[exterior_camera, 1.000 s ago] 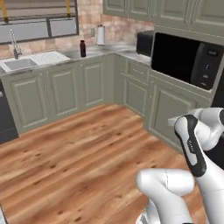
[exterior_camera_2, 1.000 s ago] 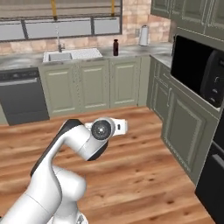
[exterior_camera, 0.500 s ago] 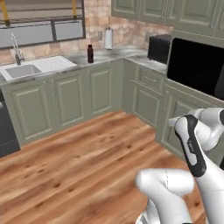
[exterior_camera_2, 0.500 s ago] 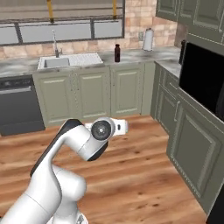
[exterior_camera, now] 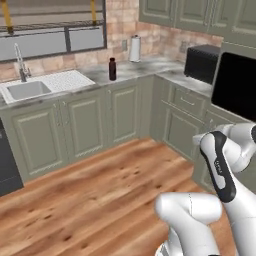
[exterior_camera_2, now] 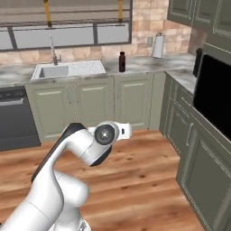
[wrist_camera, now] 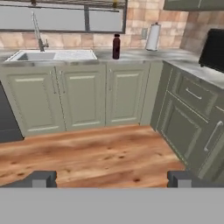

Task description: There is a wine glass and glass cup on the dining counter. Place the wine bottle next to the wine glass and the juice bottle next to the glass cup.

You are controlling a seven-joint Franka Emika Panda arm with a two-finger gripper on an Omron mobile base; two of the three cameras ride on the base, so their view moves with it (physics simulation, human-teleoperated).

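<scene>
While the gripper (wrist_camera: 111, 179) hangs spread and empty at the hand view's bottom, the juice bottle (wrist_camera: 116, 46) stands upper centre on the worktop (wrist_camera: 131, 54) beside the sink (wrist_camera: 52, 55); a hasty approach may topple it.

The stout dark red juice bottle (exterior_camera: 112, 69) (exterior_camera_2: 122, 62) (wrist_camera: 116, 46) stood upright on the grey veined marble worktop (exterior_camera: 95, 75) (exterior_camera_2: 140, 65) (wrist_camera: 131, 54), near its front edge — just right of the white sink (exterior_camera: 40, 86) (exterior_camera_2: 67, 70) (wrist_camera: 52, 55) and well left of the white paper towel roll (exterior_camera: 134, 48) (exterior_camera_2: 157, 46) (wrist_camera: 152, 37). The roll stood toward the worktop's corner, against the brick wall. A black microwave (exterior_camera: 201, 63) sat on the worktop's right-hand run, past the corner. Green cabinets (exterior_camera: 95, 125) (exterior_camera_2: 113, 103) (wrist_camera: 96, 96) ran below, the wooden floor (exterior_camera: 85, 200) (exterior_camera_2: 135, 176) (wrist_camera: 87, 157) before them.
</scene>
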